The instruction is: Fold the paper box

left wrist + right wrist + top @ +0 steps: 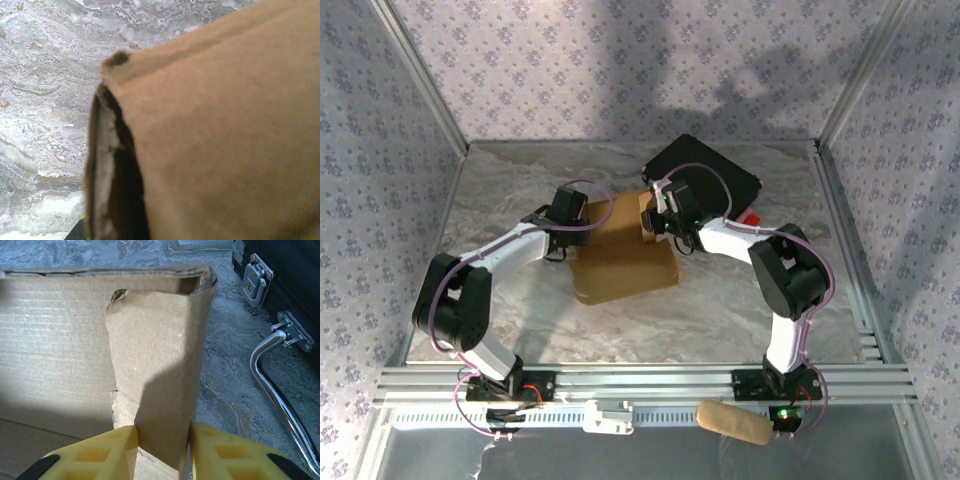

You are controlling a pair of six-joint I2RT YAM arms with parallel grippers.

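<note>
Lying centrally on the marbled table (730, 310), ringed by floral walls (620, 60), was the paper box (620, 265). The left gripper (585, 228) clamped its 10 o'clock edge. The right gripper (162, 450) straddled a 1 o'clock flap, grip unclear.

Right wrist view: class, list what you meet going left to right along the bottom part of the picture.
Yellow finger → paper box's upright flap → second yellow finger → curved metal handle
</note>
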